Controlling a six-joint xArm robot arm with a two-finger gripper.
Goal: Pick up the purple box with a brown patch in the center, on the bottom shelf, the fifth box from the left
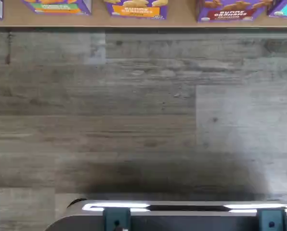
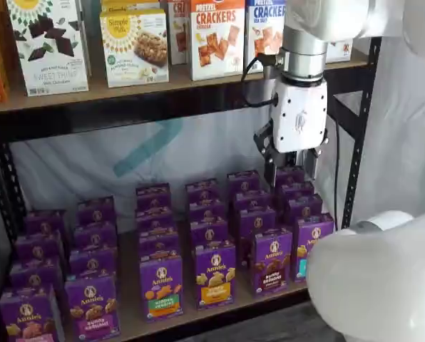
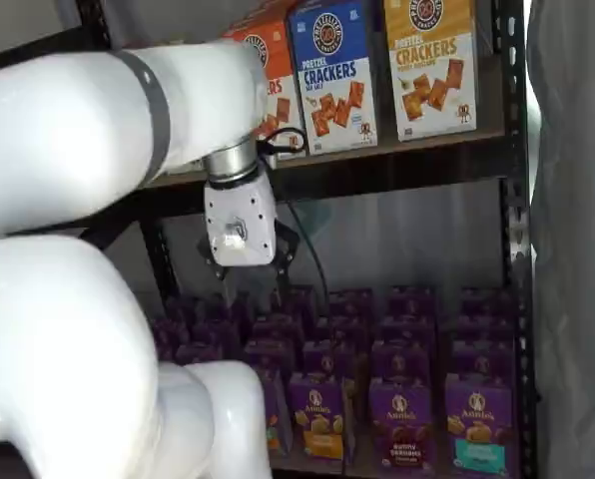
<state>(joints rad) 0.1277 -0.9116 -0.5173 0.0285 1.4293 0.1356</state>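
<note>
The purple box (image 2: 272, 260) stands in the front row of the bottom shelf (image 2: 130, 320), with dark brown bunny crackers pictured mid-front and a dark red band below. It also shows in a shelf view (image 3: 399, 419) and, upright, at the shelf's edge in the wrist view (image 1: 230, 10). My gripper (image 2: 291, 171) hangs well above the floor in front of the shelf. Its two black fingers stand open with a plain gap and nothing between them. The gripper (image 3: 250, 284) is also seen under its white body.
Purple boxes with green (image 2: 161, 285), yellow (image 2: 214, 274) and teal (image 2: 312, 246) bands flank the target. Cracker cartons (image 2: 217, 35) fill the upper shelf. A black upright (image 2: 359, 128) stands at the right. White arm links (image 3: 68, 329) fill the foreground. Grey plank floor (image 1: 143, 110) lies before the shelf.
</note>
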